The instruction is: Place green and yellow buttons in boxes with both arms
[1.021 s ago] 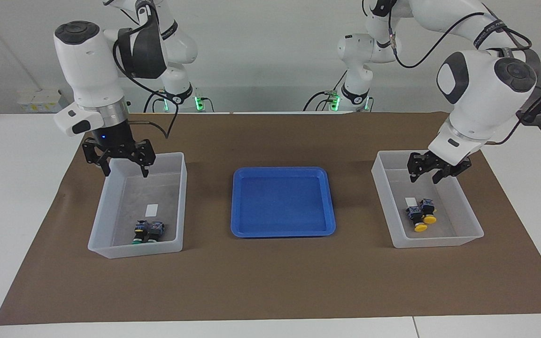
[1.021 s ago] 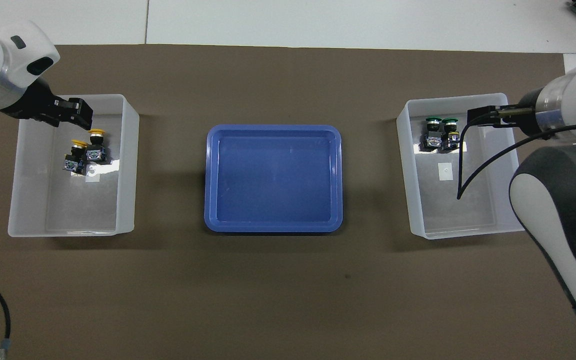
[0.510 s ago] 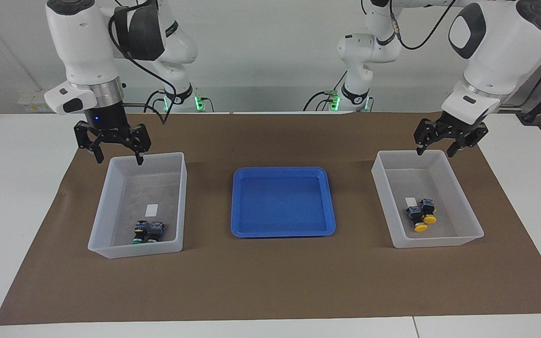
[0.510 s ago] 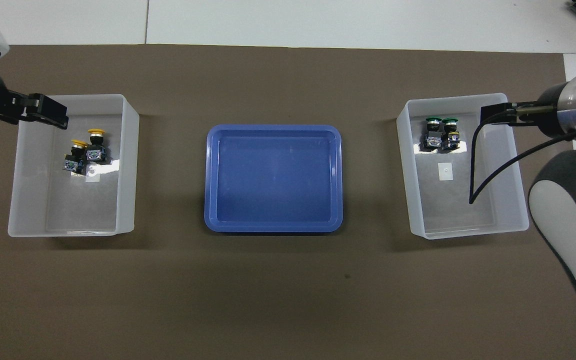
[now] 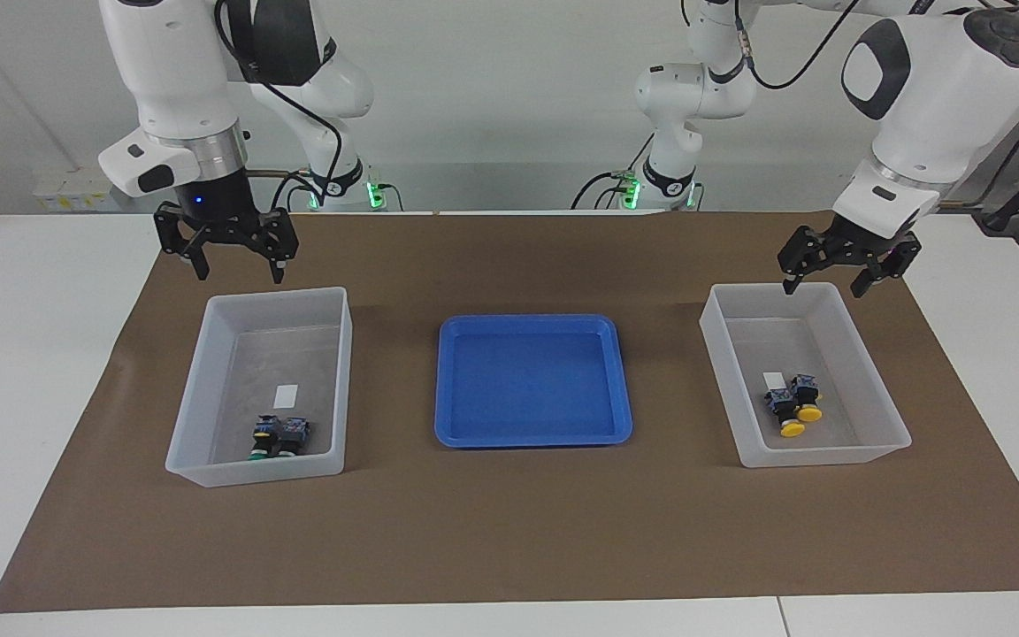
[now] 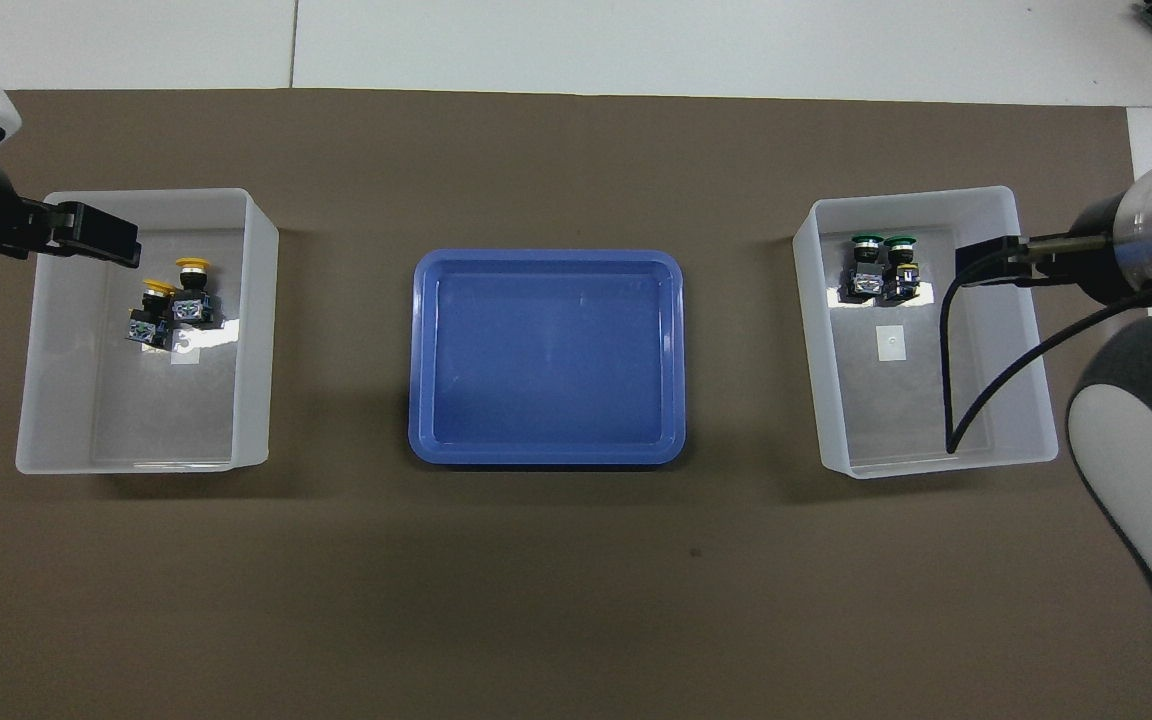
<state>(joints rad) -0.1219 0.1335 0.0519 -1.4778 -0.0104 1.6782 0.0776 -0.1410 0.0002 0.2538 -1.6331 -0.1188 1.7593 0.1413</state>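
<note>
Two green buttons (image 5: pixel 279 435) lie side by side in the box (image 5: pixel 343 372) at the right arm's end, by its wall farthest from the robots; they also show in the overhead view (image 6: pixel 876 268). Two yellow buttons (image 5: pixel 794 405) lie in the box (image 5: pixel 722 372) at the left arm's end, next to its white label. My right gripper (image 5: pixel 237 270) is open and empty, raised high over its box. My left gripper (image 5: pixel 823 287) is open and empty, raised high over its box.
A shallow blue tray (image 5: pixel 532 320) with nothing in it sits on the brown mat between the two boxes. In the overhead view the right arm's dark cable (image 6: pixel 946 400) hangs over the box with the green buttons.
Both grippers have risen higher above their boxes and drawn back toward the robots. The buttons have not moved.
</note>
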